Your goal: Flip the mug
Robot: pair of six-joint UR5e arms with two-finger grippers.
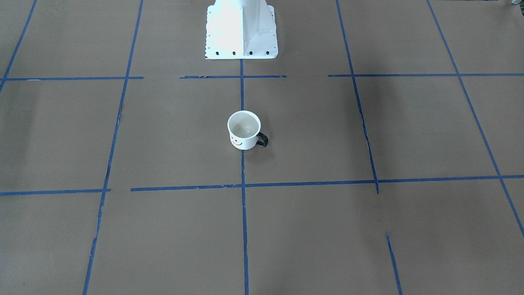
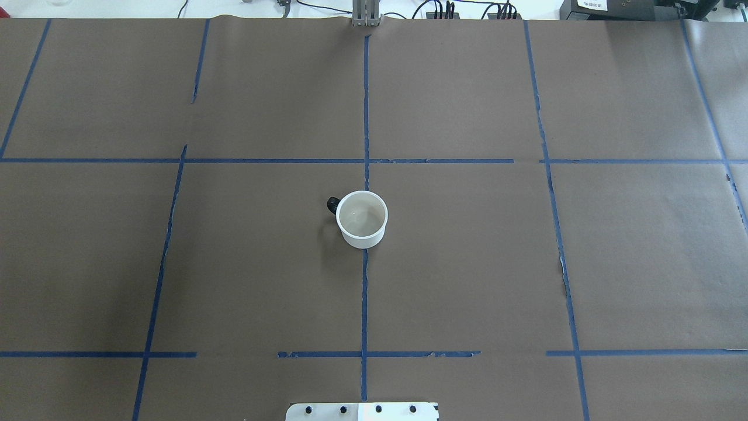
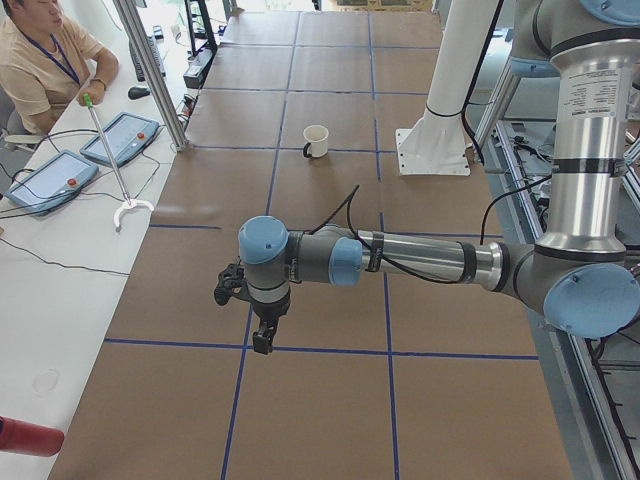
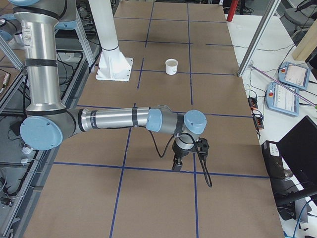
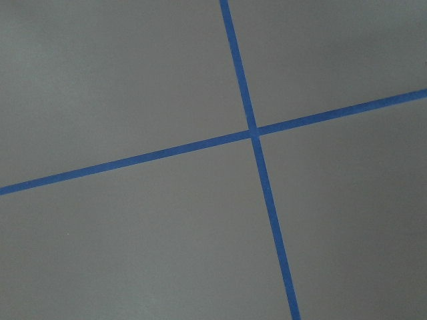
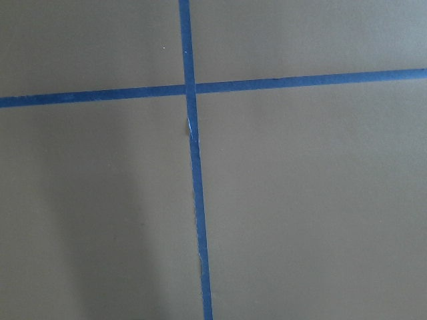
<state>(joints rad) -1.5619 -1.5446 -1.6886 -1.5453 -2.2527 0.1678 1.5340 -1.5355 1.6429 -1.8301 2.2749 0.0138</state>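
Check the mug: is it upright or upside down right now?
Upright. The mug stands on its base, mouth up; the overhead and front-facing views both look into its empty cream inside.

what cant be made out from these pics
Left tool: shows only in the exterior left view, small; open or shut cannot be told.
Right tool: only in the exterior right view; same doubt.
Mug: smiley face hidden by its own wall in the overhead view, too small in both side views.
Wrist views: tape lines only; neither tool nor mug.
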